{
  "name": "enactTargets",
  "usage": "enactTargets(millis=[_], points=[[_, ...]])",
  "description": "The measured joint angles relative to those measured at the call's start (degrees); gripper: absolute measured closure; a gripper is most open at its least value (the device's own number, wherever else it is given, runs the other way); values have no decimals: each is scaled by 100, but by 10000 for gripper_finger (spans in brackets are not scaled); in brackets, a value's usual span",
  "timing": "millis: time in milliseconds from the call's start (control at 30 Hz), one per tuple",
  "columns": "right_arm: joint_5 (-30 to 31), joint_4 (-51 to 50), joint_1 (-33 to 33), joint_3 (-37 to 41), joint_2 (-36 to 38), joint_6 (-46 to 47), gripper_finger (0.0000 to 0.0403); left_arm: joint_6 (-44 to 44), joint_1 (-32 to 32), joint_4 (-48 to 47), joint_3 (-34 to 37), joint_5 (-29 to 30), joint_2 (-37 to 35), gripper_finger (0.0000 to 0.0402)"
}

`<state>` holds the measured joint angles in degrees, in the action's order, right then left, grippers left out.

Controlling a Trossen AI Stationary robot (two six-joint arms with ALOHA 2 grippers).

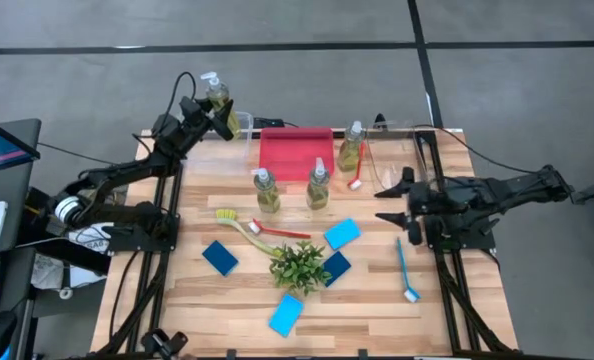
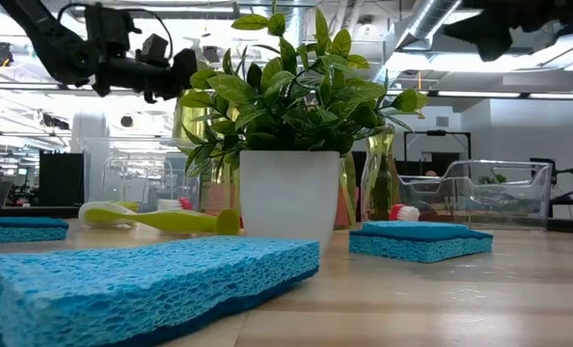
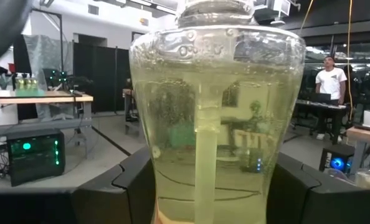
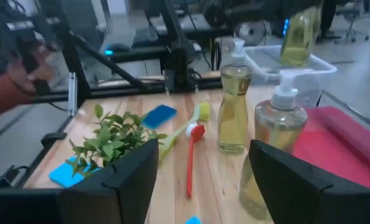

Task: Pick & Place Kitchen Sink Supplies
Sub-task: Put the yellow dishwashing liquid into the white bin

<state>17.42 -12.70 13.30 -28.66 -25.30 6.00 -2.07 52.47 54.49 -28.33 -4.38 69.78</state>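
On the light wooden table (image 1: 217, 300), the small green leafy plant in a white pot (image 1: 299, 266) stands among four flat blue rectangular sponges (image 1: 220, 257), with two clear bottles of yellow-green liquid (image 1: 267, 190) just in front of the flat red bin (image 1: 296, 152), and a third bottle (image 1: 350, 147) to its right.

1. We see a grey floor (image 1: 497, 90) crossed by dark lines around the wooden table (image 1: 377, 300).
2. Behind us, exposed ceiling ducts (image 2: 441, 24) and bright lights.
3. We note a person (image 3: 329, 81) standing among distant desks.
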Motion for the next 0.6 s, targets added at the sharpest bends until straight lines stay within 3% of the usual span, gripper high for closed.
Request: enactTargets(millis=[600], points=[[54,-103,131,54,319,6,158,11,0,980,-1,9,1654,183]])
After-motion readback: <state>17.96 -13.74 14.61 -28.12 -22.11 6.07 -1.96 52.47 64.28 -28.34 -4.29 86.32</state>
